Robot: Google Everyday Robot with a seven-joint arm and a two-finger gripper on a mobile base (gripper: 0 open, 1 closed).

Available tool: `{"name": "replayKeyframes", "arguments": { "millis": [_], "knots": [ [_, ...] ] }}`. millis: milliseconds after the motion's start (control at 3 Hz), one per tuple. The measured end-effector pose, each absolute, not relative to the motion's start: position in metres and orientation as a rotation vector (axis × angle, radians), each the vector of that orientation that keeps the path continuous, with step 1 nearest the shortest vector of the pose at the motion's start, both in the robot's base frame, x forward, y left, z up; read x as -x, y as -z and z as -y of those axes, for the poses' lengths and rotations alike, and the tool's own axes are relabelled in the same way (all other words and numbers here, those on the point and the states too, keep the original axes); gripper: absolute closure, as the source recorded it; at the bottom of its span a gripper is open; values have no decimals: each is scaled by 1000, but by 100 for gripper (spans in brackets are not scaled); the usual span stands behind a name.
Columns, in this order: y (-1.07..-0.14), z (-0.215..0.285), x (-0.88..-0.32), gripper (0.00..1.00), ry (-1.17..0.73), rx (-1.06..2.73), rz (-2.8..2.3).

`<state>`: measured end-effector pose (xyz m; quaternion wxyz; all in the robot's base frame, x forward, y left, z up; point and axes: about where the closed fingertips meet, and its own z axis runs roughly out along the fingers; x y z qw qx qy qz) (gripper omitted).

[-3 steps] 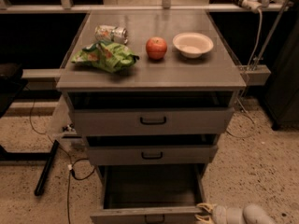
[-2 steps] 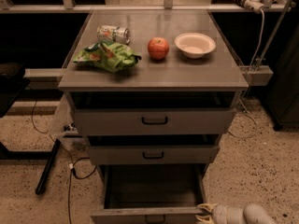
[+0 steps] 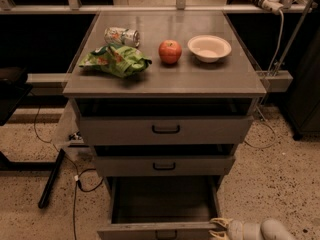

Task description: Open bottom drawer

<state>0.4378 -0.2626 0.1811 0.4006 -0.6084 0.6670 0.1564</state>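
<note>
The grey cabinet has three drawers. The bottom drawer (image 3: 150, 230) is pulled far out toward me, its inside bare, its front panel at the lower edge of the view with the small black handle (image 3: 165, 233) partly cut off. My gripper (image 3: 218, 225), on a white arm, comes in from the bottom right. It sits at the right end of that drawer's front panel. The top drawer (image 3: 165, 130) and middle drawer (image 3: 164, 166) each stand slightly ajar.
On the cabinet top (image 3: 200, 79) lie a green chip bag (image 3: 116, 60), a tipped can (image 3: 121, 35), a red apple (image 3: 170, 51) and a white bowl (image 3: 209, 48). Cables and a black bar (image 3: 51, 179) lie on the speckled floor at left. A power strip (image 3: 260, 0) sits at upper right.
The view has shifted very slightly. The bottom drawer stays pulled out and my gripper stays at its right front corner.
</note>
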Motion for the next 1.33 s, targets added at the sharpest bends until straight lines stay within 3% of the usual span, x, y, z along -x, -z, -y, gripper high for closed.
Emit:
{"name": "replayKeyframes", "arguments": {
  "millis": [333,1000,1333],
  "knots": [
    [-178,265,-431,38,-415,1525,-1686],
    [-175,269,-415,84,-447,1494,-1688],
    [-179,269,-415,100,-448,1494,-1688]
  ]
}}
